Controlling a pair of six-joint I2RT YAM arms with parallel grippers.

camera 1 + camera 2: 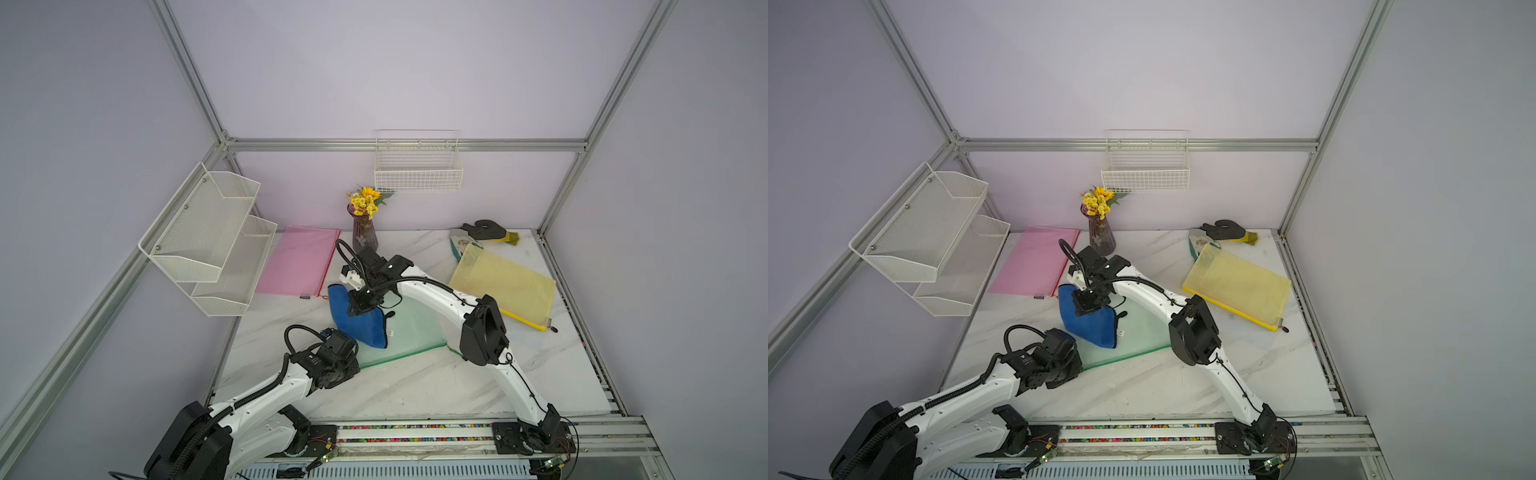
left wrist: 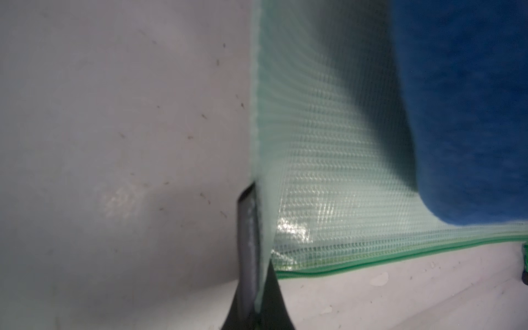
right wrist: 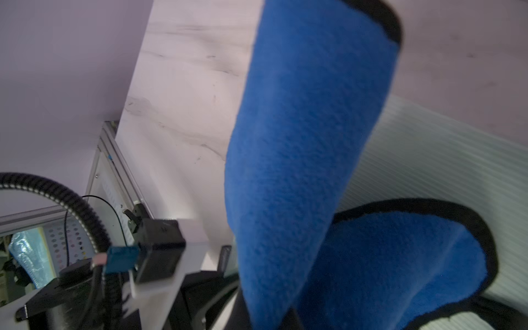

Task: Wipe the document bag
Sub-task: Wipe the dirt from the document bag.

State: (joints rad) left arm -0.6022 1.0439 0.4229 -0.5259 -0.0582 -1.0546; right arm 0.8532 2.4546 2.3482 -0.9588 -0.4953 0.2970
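A green translucent mesh document bag (image 1: 411,328) (image 1: 1138,328) lies mid-table in both top views. My left gripper (image 2: 258,271) is shut on the bag's near left edge, and the thin green edge (image 2: 264,228) runs between its dark fingers. Over the bag's left part hangs a blue cloth with black edging (image 1: 357,320) (image 1: 1088,322) (image 3: 300,143). My right gripper (image 1: 363,303) (image 3: 274,317) is shut on the cloth's top, and the cloth hides its fingertips. The cloth's lower folds rest on the bag (image 3: 428,160). The cloth (image 2: 463,100) also fills a corner of the left wrist view.
A pink bag (image 1: 297,262) lies at the back left and a yellow bag (image 1: 505,286) at the back right. A vase of yellow flowers (image 1: 364,232) stands just behind my right wrist. A black glove (image 1: 488,230) lies at the back. A mesh shelf (image 1: 208,237) juts from the left wall.
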